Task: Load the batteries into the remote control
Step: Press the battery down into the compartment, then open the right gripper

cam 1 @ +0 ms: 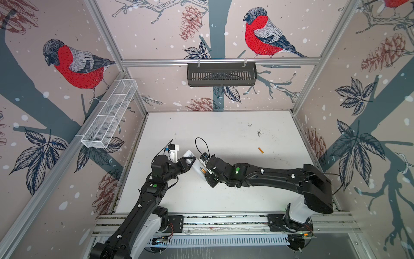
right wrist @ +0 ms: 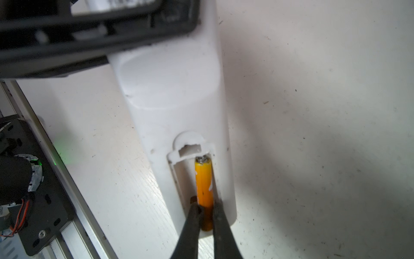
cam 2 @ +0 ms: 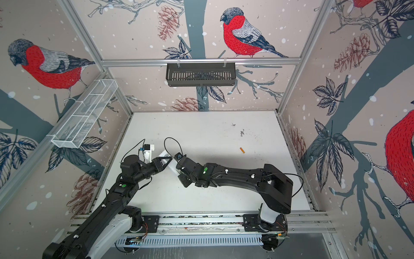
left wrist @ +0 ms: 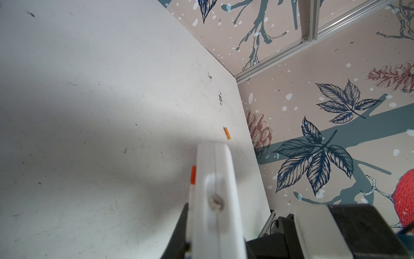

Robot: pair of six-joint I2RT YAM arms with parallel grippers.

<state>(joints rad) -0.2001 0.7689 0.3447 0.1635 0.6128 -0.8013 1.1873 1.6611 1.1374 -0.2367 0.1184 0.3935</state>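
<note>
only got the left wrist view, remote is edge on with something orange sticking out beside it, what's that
observer: A battery. One end is up against the end of the open compartment in the remote control.
operator: is anything holding it
observer: Yes, the right gripper has its jaws closed on the battery's other end.
operator: other slot filled yet
observer: No, the slot beside it is empty.

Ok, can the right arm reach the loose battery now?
Probably, once freed: the loose battery lies alone on the table on that arm's side, but the right gripper is shut on the other battery.
</note>
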